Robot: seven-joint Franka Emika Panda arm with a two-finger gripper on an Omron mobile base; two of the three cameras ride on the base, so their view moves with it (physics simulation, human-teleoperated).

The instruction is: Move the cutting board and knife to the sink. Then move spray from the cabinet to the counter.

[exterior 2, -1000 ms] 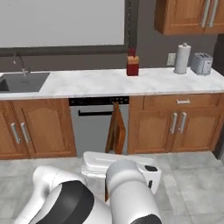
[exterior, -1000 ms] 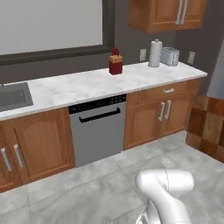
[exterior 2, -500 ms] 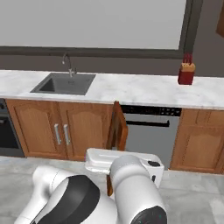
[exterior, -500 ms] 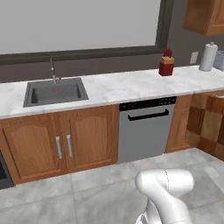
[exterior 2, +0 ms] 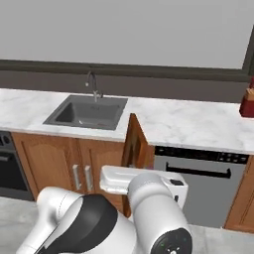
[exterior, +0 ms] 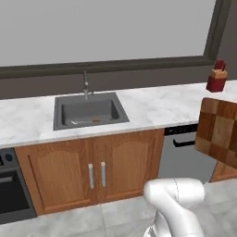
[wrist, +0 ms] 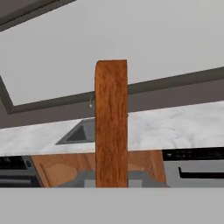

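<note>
Sink (exterior 2: 84, 113): dark grey basin recessed in the white marble desk (exterior 2: 183, 124), curved faucet (exterior 2: 92, 84) at its back edge. Cutting board (exterior 2: 135, 149): brown, seen edge-on and upright, right of the sink and nearer the camera, rising above the white arm (exterior 2: 141, 181). Dishwasher (exterior 2: 201, 183): grey front, right of the sink, below the desk. Red block (exterior 2: 246, 103): on the desk, far right of the sink.

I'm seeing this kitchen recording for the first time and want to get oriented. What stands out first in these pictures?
The checkered cutting board stands on edge in mid-air in front of the counter, gripped by its near edge; in the hand view its edge rises as a tall wooden slab. Behind it, the dark sink with its curved faucet is set into the white marble, and something small lies in the basin. A red block with handles stands at the counter's far right.
</note>
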